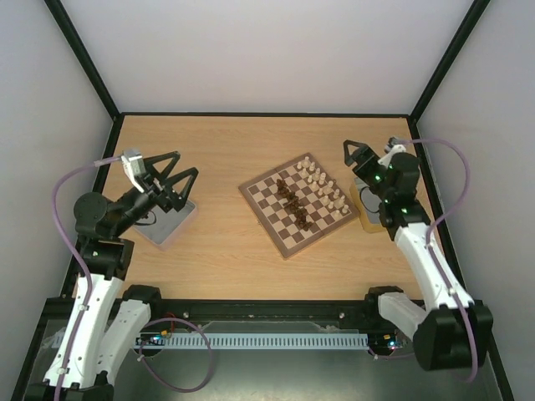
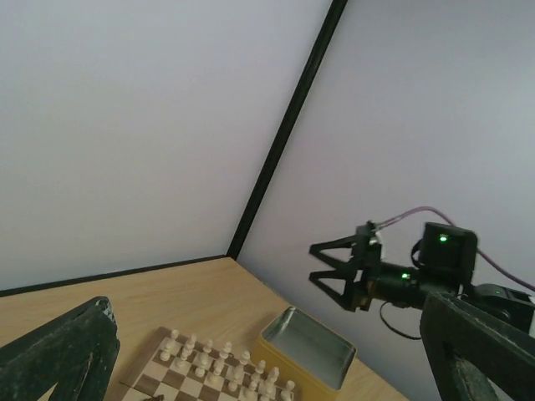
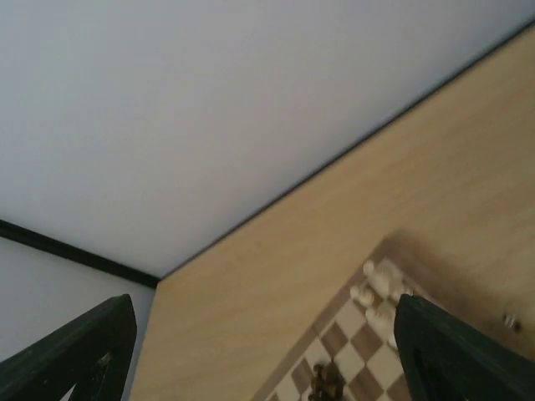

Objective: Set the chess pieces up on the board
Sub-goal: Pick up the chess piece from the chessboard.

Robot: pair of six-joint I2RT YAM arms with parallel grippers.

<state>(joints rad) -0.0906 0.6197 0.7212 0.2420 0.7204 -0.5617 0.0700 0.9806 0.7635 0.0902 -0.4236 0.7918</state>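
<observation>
The board (image 1: 287, 236) lies tilted at the table's middle. Cream-white chess pieces (image 1: 324, 185) stand in two rows along its far right side. Dark brown chess pieces (image 1: 292, 203) bunch together near its centre. My left gripper (image 1: 174, 179) hangs open and empty well left of the board, raised above a grey tin. My right gripper (image 1: 357, 154) is open and empty just right of the board. The left wrist view shows the white pieces (image 2: 219, 362), the board (image 2: 150, 383) and the right gripper (image 2: 333, 267). The right wrist view shows a board corner (image 3: 355, 351) with white pieces (image 3: 374, 292) and dark pieces (image 3: 326, 381).
A grey metal tin (image 1: 171, 222) sits under the left gripper. A gold-rimmed tin (image 1: 366, 219) (image 2: 306, 346), nothing in it, stands against the board's right side below the right arm. Black-framed white walls enclose the table on three sides.
</observation>
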